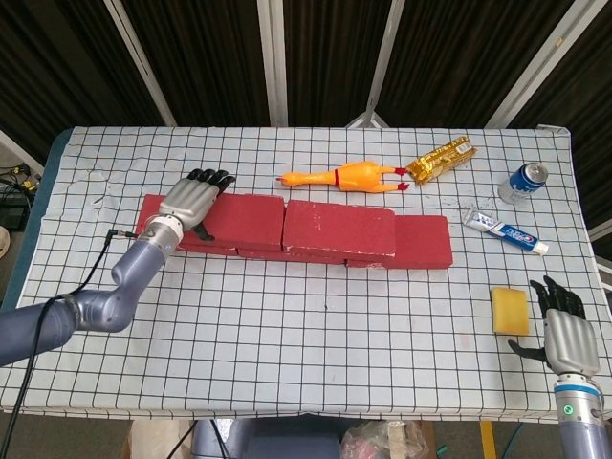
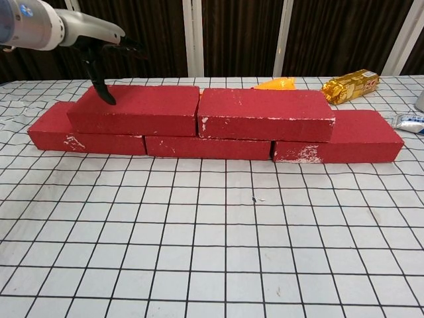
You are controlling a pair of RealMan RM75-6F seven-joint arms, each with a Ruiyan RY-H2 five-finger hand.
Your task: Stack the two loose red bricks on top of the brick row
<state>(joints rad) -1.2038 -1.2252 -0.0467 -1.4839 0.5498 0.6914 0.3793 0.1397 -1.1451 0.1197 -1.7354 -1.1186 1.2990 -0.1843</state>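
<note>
Bricks: both red upper bricks, the left one [image 2: 136, 109] and the right one [image 2: 265, 114], sit end to end on the bottom brick row [image 2: 212, 147], straddling its joints so they bear evenly. Above the left one, the left hand [image 1: 186, 201] hovers with fingers spread, holding nothing. Far right, the right hand [image 1: 564, 335] idles with fingers apart and empty, beside a yellow sponge [image 1: 510, 312] on the table [image 1: 316, 354].

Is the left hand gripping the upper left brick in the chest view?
No. The left hand is lifted above the upper left brick, fingers spread and holding nothing.
</note>
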